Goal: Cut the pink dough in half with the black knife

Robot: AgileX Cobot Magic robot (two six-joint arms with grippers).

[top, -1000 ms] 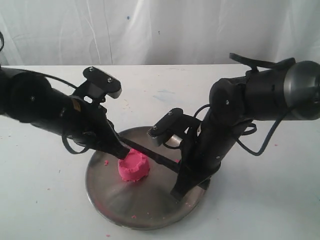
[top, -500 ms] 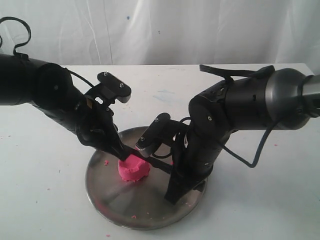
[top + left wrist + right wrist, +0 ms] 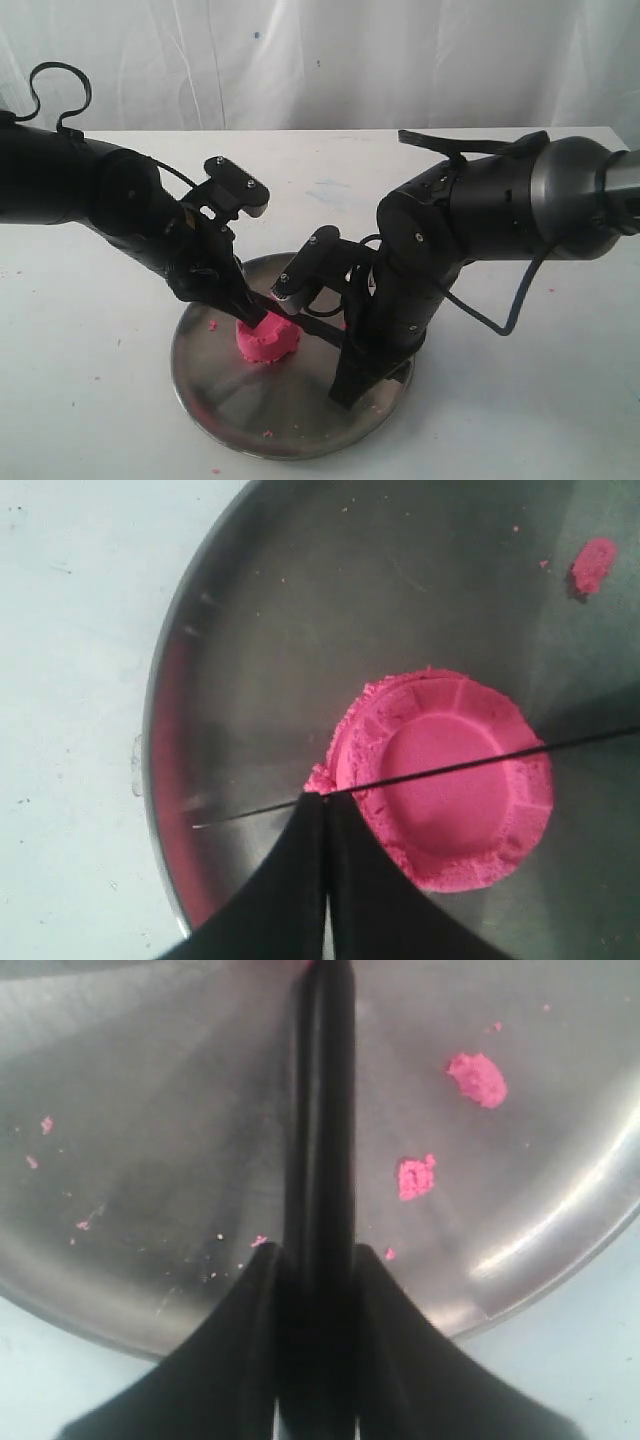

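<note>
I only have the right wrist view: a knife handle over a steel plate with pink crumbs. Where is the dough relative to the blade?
Observer: The black knife has its blade lying across the top of the pink dough, roughly through the middle.
Operator: Is it cut through yet?
Observer: No, the dough is one round puck with a dented top.
Operator: What is the left arm doing?
Observer: The left gripper has its shut fingers on top of the blade near its tip, right beside the dough's edge.

The exterior view looks down at the steel plate (image 3: pixel 215 400); both wrist views hover close above it.
</note>
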